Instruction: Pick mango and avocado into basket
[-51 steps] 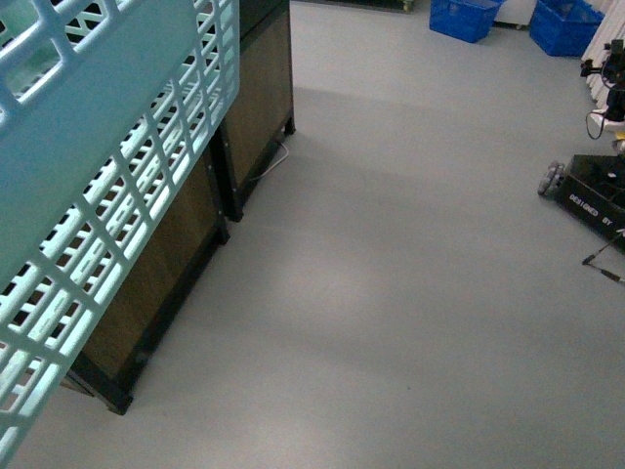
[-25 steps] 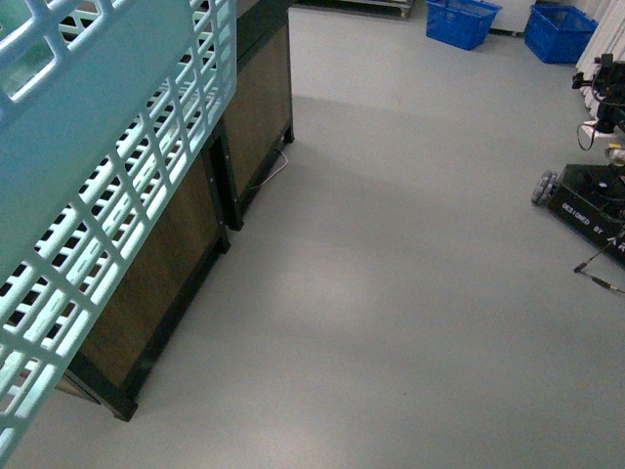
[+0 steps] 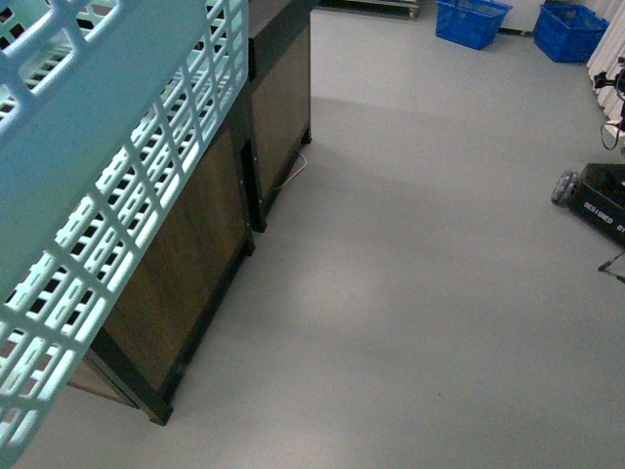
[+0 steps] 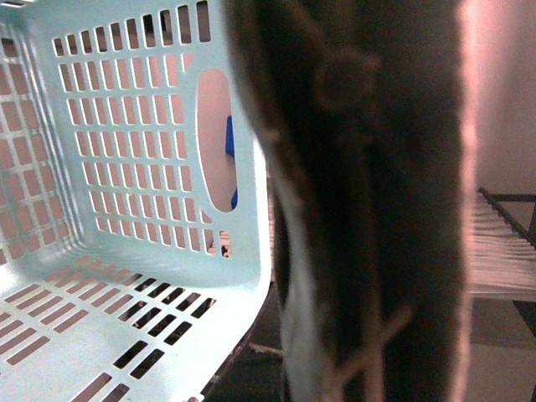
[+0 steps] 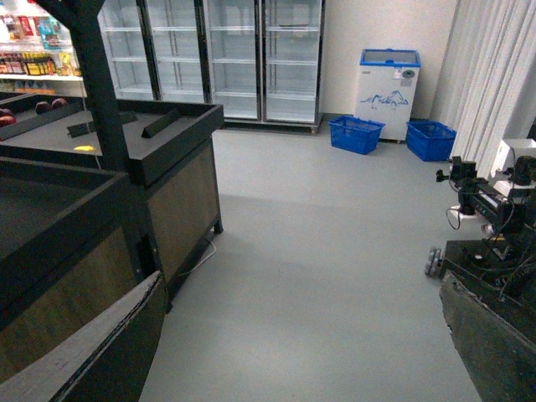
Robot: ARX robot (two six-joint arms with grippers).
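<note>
The pale teal lattice basket (image 3: 107, 186) hangs tilted at the near left of the front view, hiding part of the stands. In the left wrist view its inside (image 4: 126, 209) shows nothing in it. My left gripper (image 4: 368, 335) is shut on the basket, its dark fingers filling the middle of that view. My right gripper (image 5: 289, 352) is open over bare floor, with nothing between its fingers (image 5: 84, 352). A small yellow patch (image 5: 84, 148) lies on a far stand top, too small to tell whether it is the mango. The avocado is out of view.
Two wood-panelled display stands (image 3: 195, 264) with black frames run along the left. Red fruits (image 5: 48, 105) sit on the far stand. Dark blue baskets (image 3: 473, 20) stand at the back by glass-door fridges (image 5: 234, 50) and a chest freezer (image 5: 388, 79). A black wheeled base (image 3: 601, 195) is at right.
In the front view the stands, the blue baskets and the black wheeled base have slid to the right, and the near stand fills more of the picture. The basket stays held at the left.
</note>
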